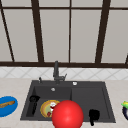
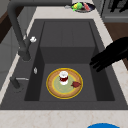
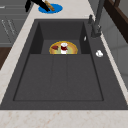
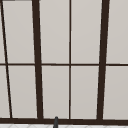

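In the front view we see the left hand (image 1: 33, 99) held up above the sink (image 1: 110, 107), just left of a yellow-rimmed plate (image 1: 45, 108), which a red ball (image 1: 67, 114) partly covers. The right hand (image 1: 94, 115) hangs over the sink's front edge on the right; we cannot tell how either hand's fingers stand here. A blue plate (image 1: 7, 106) lies on the counter at the left, a dark bowl (image 1: 125, 110) at the right, and the tap (image 1: 56, 72) stands behind the basin.

The left side view adds what the ball hid: a small jar (image 2: 63, 77) upright on the plate (image 2: 53, 87) with a red bit (image 2: 76, 84) beside it. 1 hand (image 2: 110, 55) reaches in from the right with fingers straight and relaxed, holding nothing (we cannot match it for certain).

The right side view shows the plate (image 3: 71, 50) at the basin's far end and a hand (image 3: 32, 3) above the blue plate (image 3: 56, 9).

The upper view gives the window (image 4: 70, 62) and the tap's tip (image 4: 56, 122).
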Robot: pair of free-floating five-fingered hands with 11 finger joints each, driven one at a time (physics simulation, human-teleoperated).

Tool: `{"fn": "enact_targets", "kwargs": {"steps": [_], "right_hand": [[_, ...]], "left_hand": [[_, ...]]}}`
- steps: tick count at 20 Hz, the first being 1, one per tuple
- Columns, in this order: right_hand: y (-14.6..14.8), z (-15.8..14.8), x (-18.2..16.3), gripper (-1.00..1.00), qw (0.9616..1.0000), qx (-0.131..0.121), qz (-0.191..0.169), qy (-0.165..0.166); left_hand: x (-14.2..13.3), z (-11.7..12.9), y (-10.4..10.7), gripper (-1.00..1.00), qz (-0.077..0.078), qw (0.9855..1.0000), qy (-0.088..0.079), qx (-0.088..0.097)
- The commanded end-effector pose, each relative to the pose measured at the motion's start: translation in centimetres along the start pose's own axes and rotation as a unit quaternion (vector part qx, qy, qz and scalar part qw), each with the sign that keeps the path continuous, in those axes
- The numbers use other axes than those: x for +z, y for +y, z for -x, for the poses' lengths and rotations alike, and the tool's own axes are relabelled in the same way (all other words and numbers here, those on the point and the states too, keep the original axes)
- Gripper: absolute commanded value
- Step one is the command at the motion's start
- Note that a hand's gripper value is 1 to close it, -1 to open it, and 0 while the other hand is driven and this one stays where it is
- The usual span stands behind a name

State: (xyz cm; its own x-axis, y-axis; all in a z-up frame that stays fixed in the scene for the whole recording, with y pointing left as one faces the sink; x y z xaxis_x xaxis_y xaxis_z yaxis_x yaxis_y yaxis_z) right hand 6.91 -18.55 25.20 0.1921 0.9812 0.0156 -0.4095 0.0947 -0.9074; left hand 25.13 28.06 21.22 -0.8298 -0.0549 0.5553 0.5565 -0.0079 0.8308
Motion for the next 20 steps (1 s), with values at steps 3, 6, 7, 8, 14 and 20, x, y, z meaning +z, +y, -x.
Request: {"fn": "enact_targets", "kwargs": {"steps": [3,6,7,8,14,20], "right_hand": [[0.0,0.0,0.0,0.00,1.0000,0.000,0.000,0.000],[0.0,0.0,0.0,0.00,1.0000,0.000,0.000,0.000],[0.0,0.0,0.0,0.00,1.0000,0.000,0.000,0.000],[0.0,0.0,0.0,0.00,1.0000,0.000,0.000,0.000],[0.0,0.0,0.0,0.00,1.0000,0.000,0.000,0.000],[0.0,0.0,0.0,0.00,1.0000,0.000,0.000,0.000]], "left_hand": [[-0.9,-5.5,-0.4,-1.00,0.022,0.9996,0.015,0.005],[-1.2,-8.2,-0.7,-1.00,0.022,0.9996,0.016,0.005],[-1.5,-9.0,-1.0,-1.00,0.021,0.9997,0.016,0.001],[-1.6,-9.9,-1.3,-1.00,0.022,0.9996,0.016,0.000],[-2.5,-14.6,-3.0,-1.00,0.019,0.9997,0.016,-0.004],[-3.8,-17.7,-5.2,-1.00,0.008,0.9997,0.013,-0.018]]}}
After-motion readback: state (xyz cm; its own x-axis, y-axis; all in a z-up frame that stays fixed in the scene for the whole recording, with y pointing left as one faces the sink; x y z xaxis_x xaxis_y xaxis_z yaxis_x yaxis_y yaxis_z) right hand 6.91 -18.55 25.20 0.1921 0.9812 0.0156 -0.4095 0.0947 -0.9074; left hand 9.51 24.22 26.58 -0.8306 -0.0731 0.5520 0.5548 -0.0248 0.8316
